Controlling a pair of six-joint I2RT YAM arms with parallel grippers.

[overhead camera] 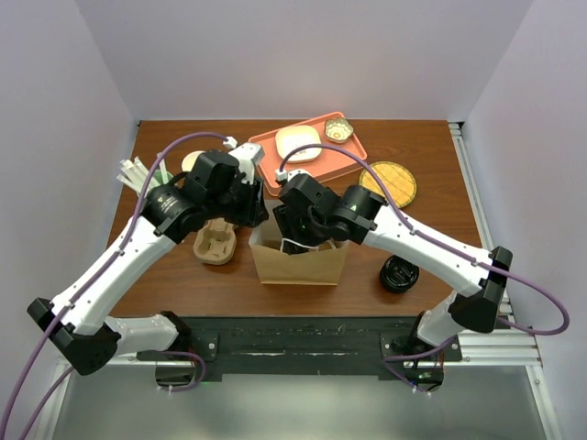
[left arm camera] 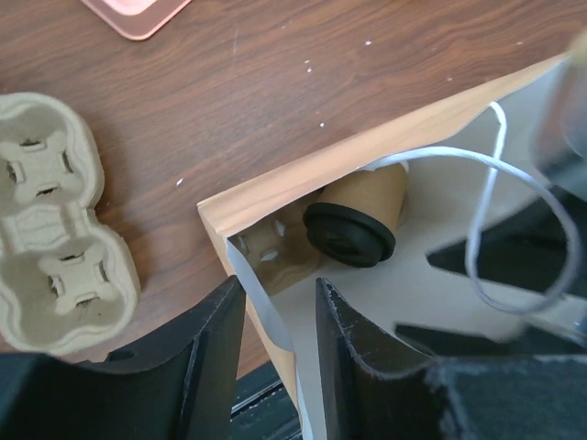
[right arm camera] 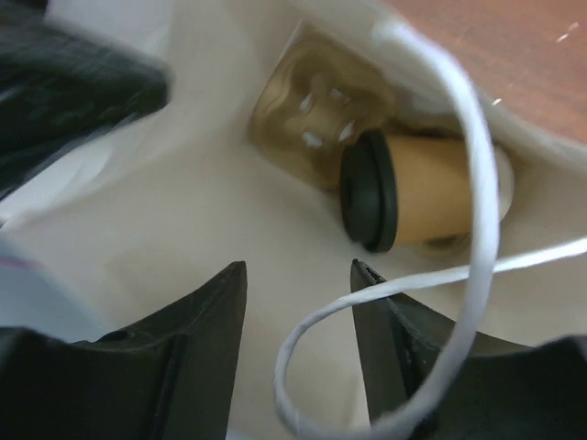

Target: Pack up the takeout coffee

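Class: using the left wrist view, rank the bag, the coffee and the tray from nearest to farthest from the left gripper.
1. Bag: its wall runs between the left gripper fingers.
2. Coffee: inside the bag, lying on its side, just beyond.
3. Tray: only a corner shows, at the top edge, outside the bag.

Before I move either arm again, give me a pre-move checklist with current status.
1. Coffee cup inside brown bag: ok.
2. Cup upright: not ok, it lies on its side.
3. Black lid on the cup: ok.
4. Right gripper empty: ok, open inside the bag.
5. White handle string clear of that gripper: not ok, it crosses in front of it.
6. Left gripper unclamped: ok, open astride the bag's wall.
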